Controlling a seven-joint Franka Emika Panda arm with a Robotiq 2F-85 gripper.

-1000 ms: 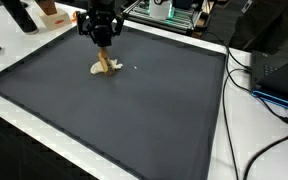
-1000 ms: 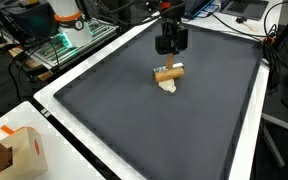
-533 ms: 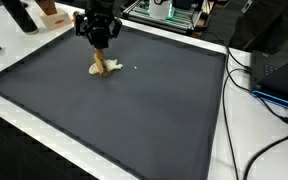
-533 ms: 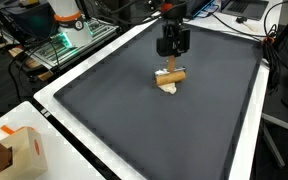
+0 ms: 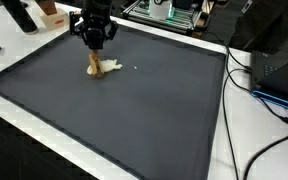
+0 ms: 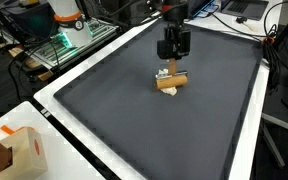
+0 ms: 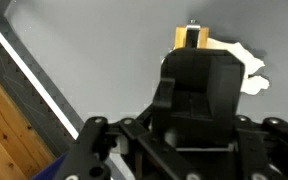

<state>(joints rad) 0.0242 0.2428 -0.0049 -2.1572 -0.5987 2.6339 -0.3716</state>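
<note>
Moved: tool (image 6: 171,57) has moved a little sideways since a second ago and stays at the same height above the mat; the block looks slightly shifted on the mat.
Tool: hangs over the block with its fingers pointing down and the block's handle reaching up into them in both exterior views (image 5: 95,44). Whether the fingers stand apart or together, cannot tell. The wrist view is partly filled by the black body.
Block: small and brown, lying on the far half of the dark mat (image 6: 134,125), held by its handle in the tool. It shows in the wrist view just past the tool's body (image 7: 190,38).
Scrap: cream scrap (image 6: 166,90) touching the block, partly under it. In an exterior view it spreads out beside the block (image 5: 111,67). In the wrist view it shows pale and ragged-edged (image 7: 240,62).
Mat: covers most of the desk (image 5: 229,120), whose white rim shows all round.
Surroundings: cardboard box (image 6: 19,150) at a near corner off the mat, well apart from the block; cables (image 5: 274,135) trailing over the desk edge.
</note>
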